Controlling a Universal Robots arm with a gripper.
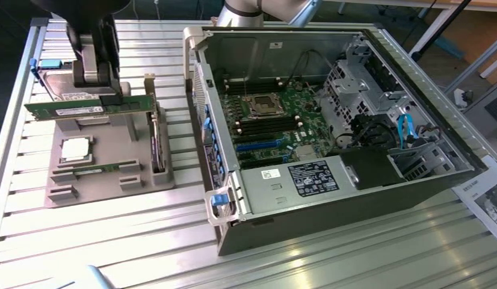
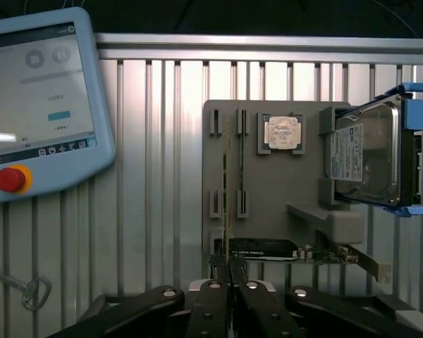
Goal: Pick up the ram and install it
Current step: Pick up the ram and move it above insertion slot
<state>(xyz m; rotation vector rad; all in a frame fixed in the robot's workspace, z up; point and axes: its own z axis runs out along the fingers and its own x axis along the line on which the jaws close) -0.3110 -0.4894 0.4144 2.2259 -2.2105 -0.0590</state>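
Note:
My gripper (image 1: 112,101) is shut on the ram (image 1: 72,110), a long green stick held level and lifted clear above the grey parts holder (image 1: 112,188) at the exterior view's left. From the wrist, the ram (image 2: 228,211) appears edge-on as a thin line running out from between the black fingers (image 2: 208,310), with the gripper (image 2: 230,285) closed on its near edge. A second green stick (image 1: 96,170) lies in a slot of the holder. The open computer case (image 1: 329,198) lies to the right, its motherboard (image 1: 272,126) with dark memory slots facing up.
On the holder sit a silver processor chip (image 1: 76,149), an upright dark expansion card (image 1: 156,153) and a hard drive (image 2: 370,151) in a blue bracket. A teach pendant (image 2: 35,105) lies on the ribbed metal table (image 1: 112,241). A printed sheet (image 1: 489,201) lies right of the case.

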